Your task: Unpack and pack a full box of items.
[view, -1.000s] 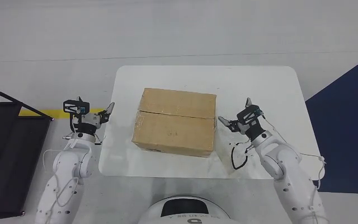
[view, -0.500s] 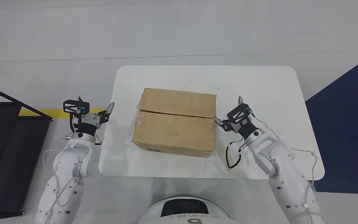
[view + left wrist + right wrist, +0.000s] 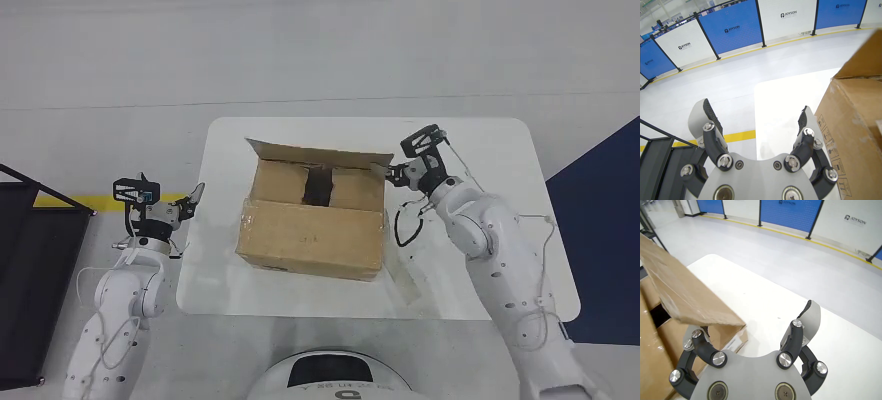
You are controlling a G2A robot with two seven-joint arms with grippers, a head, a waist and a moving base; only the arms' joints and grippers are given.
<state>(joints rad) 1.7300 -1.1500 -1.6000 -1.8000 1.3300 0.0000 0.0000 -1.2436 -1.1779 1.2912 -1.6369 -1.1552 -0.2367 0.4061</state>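
Note:
A brown cardboard box (image 3: pixel 310 238) stands in the middle of the white table (image 3: pixel 470 270). Its far top flap (image 3: pixel 320 152) is raised, showing inner flaps and a dark gap (image 3: pixel 318 185); the near flap lies flat. My right gripper (image 3: pixel 405 172) is open at the box's far right corner. In the right wrist view one finger of the right gripper (image 3: pixel 757 319) sits under the lifted flap (image 3: pixel 683 294). The other finger (image 3: pixel 811 311) is out over the table. My left gripper (image 3: pixel 185 200) (image 3: pixel 755 106) hangs open at the table's left edge, apart from the box (image 3: pixel 851 117).
A black metal rack (image 3: pixel 25 270) (image 3: pixel 659 151) stands on the floor left of the table. A yellow floor line (image 3: pixel 738 134) runs beneath the left gripper. Bare table lies right of the box (image 3: pixel 781 291) and along its far edge.
My right gripper has moved from beside the box's right side toward its far right corner, and the far flap has swung up from flat. The left arm has kept still.

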